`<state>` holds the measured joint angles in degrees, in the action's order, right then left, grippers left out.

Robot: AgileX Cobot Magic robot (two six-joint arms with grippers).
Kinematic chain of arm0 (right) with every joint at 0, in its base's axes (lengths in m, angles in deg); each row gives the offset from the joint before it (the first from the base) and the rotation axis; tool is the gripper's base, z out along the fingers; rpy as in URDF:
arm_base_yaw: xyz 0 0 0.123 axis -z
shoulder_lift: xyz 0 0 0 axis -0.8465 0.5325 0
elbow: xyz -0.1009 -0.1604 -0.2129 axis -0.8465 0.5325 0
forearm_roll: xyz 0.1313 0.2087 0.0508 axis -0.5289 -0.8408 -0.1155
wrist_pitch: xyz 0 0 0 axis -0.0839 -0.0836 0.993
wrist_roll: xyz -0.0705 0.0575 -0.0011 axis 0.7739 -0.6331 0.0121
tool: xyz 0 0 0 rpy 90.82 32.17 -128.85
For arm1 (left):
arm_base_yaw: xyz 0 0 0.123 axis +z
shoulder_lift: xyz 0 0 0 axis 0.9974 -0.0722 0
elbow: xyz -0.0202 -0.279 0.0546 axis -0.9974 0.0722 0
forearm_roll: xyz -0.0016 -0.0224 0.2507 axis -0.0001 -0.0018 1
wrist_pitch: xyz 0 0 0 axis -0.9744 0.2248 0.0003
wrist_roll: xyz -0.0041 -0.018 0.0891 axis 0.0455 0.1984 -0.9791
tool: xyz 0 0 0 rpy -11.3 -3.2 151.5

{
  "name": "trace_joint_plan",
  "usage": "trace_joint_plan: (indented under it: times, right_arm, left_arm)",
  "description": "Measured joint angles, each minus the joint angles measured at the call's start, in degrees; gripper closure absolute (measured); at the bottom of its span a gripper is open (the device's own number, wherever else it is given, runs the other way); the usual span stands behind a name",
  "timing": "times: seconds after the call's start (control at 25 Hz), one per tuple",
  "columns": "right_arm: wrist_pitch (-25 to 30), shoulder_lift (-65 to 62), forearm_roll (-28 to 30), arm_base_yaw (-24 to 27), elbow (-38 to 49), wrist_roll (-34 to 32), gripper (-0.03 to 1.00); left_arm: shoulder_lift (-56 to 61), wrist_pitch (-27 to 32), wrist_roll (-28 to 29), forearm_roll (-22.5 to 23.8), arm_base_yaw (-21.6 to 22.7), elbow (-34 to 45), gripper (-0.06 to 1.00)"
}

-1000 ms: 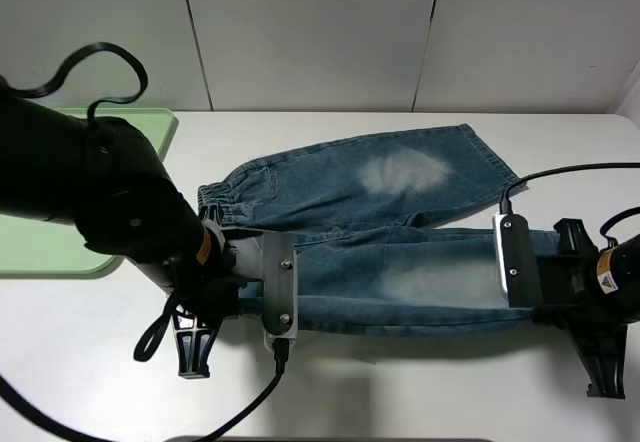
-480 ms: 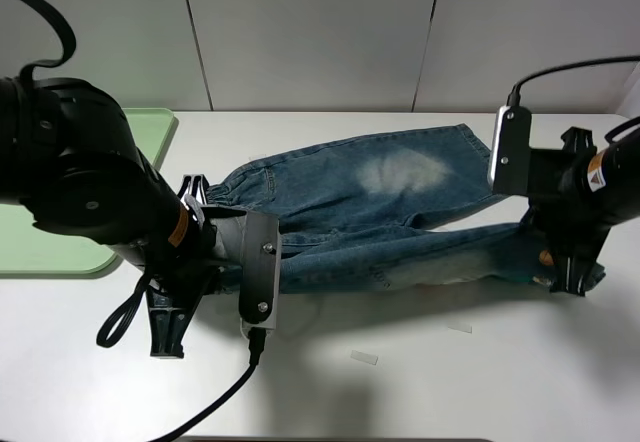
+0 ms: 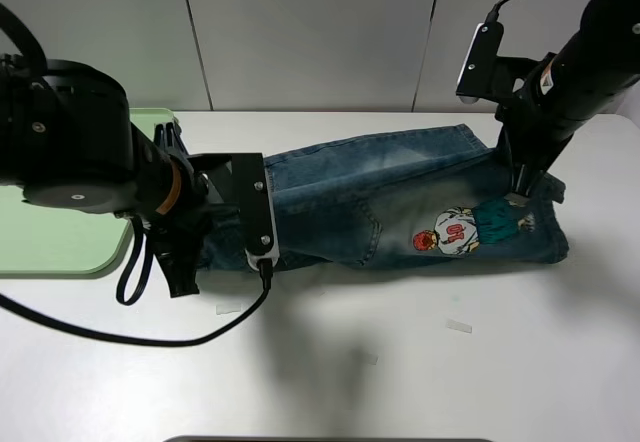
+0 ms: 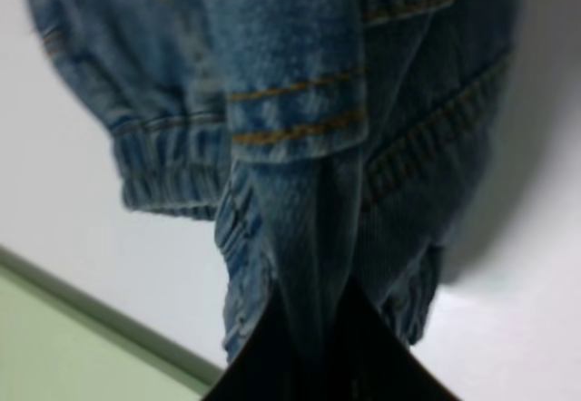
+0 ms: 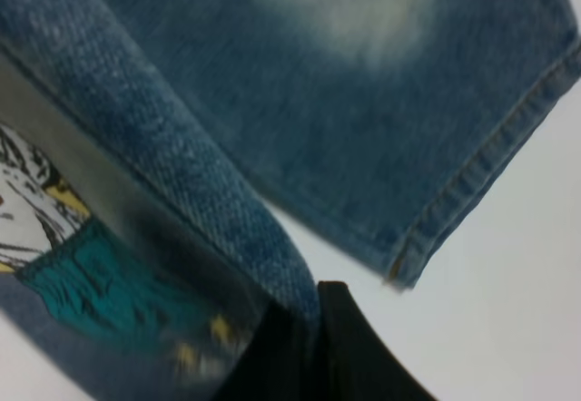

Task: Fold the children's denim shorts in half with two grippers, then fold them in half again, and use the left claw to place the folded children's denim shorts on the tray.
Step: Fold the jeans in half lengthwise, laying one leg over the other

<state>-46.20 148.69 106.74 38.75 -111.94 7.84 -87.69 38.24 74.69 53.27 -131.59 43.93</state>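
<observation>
The children's denim shorts (image 3: 340, 192) lie across the white table, only partly folded lengthwise, with the colourful cartoon patch (image 3: 470, 228) facing up on the right leg. My left claw (image 3: 215, 234), on the bulky arm with the orange ring, is shut on the gathered waistband end; the left wrist view shows the denim (image 4: 300, 129) pinched between its jaws (image 4: 318, 365). My right gripper (image 3: 520, 195) is shut on the leg-hem end; the right wrist view shows the fabric edge (image 5: 227, 192) pinched there (image 5: 309, 337). The pale green tray (image 3: 60, 247) sits at the far left, partly behind the left arm.
The tray's rim also shows in the left wrist view (image 4: 64, 347). Two small pale scraps lie on the table in front of the shorts (image 3: 458, 326) (image 3: 228, 310). A black cable (image 3: 150, 337) loops from the left arm over the table. A white wall stands behind.
Both grippers lifted the near leg edge and carried it away from the front edge over the far half. The shorts are now being folded and the cartoon patch has come into view.
</observation>
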Motion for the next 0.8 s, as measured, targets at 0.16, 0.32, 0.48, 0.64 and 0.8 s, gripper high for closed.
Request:
trace_joint_plan:
  times: [0.16,0.32,0.48,0.64,0.8]
  right_arm:
    - [0.85,3.69,-0.23,-0.07,-3.26,-0.06,1.0]
    - [1.02,6.28,-0.23,-0.26,-6.0,-0.1,1.0]
    - [0.92,7.68,-0.39,0.96,-7.82,-0.7,1.0]
    - [0.64,7.87,-0.39,2.77,-8.06,-0.89,1.0]
    - [0.22,7.87,-0.06,3.83,-8.11,-0.93,1.0]
  left_arm:
    - [0.0,-3.37,1.26,0.97,3.78,-0.05,0.92]
    - [0.0,-6.48,1.39,1.09,6.96,-0.05,0.92]
    - [0.0,-9.08,1.39,1.37,8.2,-0.05,0.92]
    - [0.0,-11.17,1.97,3.2,8.2,-0.11,0.92]
    - [-0.18,-12.46,5.3,6.48,8.2,-0.16,0.92]
